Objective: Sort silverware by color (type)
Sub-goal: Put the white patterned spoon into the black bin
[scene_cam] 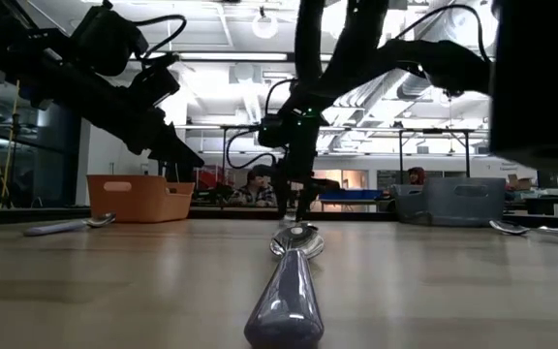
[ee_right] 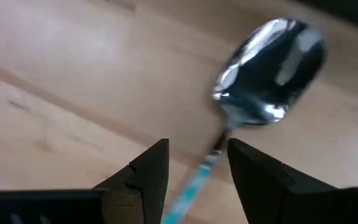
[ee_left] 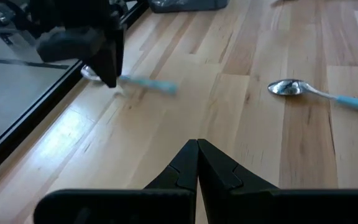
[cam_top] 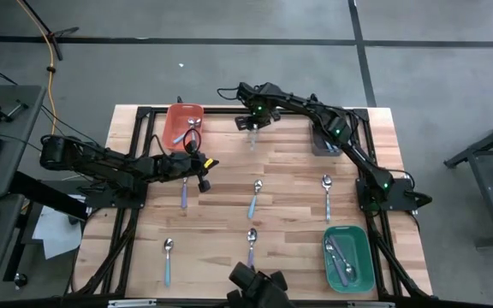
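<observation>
Spoons (cam_top: 255,198): six loose; bins (cam_top: 347,257): three

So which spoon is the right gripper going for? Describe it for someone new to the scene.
Start at the orange bin on the table's far edge. Just beside it, under the open right gripper, lies a teal-handled spoon. Unlike the others, its handle sits between the gripper's fingers.
</observation>
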